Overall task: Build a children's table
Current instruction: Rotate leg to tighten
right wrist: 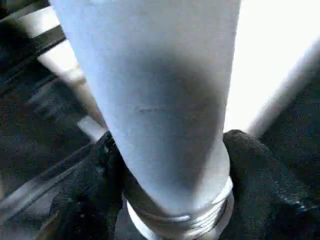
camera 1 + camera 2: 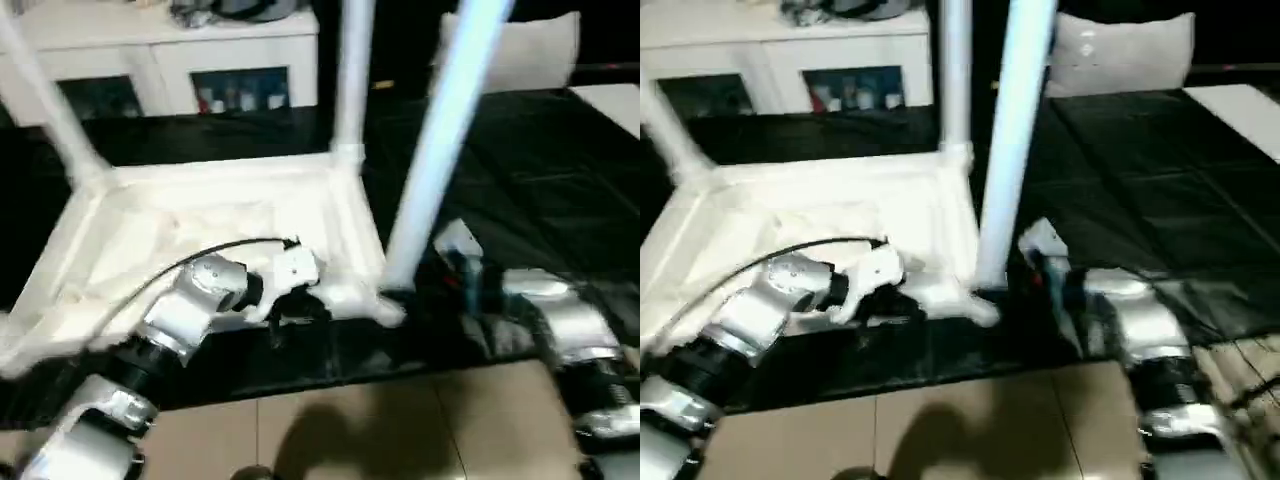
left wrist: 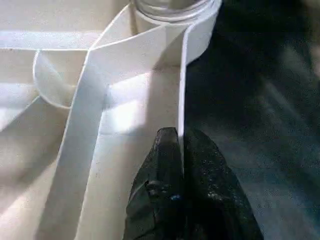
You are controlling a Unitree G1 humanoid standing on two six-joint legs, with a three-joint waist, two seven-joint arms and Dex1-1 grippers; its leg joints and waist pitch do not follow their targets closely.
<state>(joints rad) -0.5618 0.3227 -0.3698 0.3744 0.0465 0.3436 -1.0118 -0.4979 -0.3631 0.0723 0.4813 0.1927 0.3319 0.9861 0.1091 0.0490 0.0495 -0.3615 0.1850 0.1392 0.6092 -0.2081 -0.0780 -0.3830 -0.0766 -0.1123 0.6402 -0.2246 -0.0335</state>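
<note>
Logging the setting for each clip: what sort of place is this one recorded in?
Probably an indoor workroom or lab. A large black-covered work table holds the upturned children's table, a white cabinet with glass-fronted compartments stands behind, and the floor is tiled.

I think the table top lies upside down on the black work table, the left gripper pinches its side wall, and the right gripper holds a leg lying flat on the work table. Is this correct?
Not quite. The leg in the right gripper is not lying flat: it stands up, slightly tilted, at the near corner of the table top, as the left eye view shows. The rest is right: the left gripper pinches the side wall.
</note>
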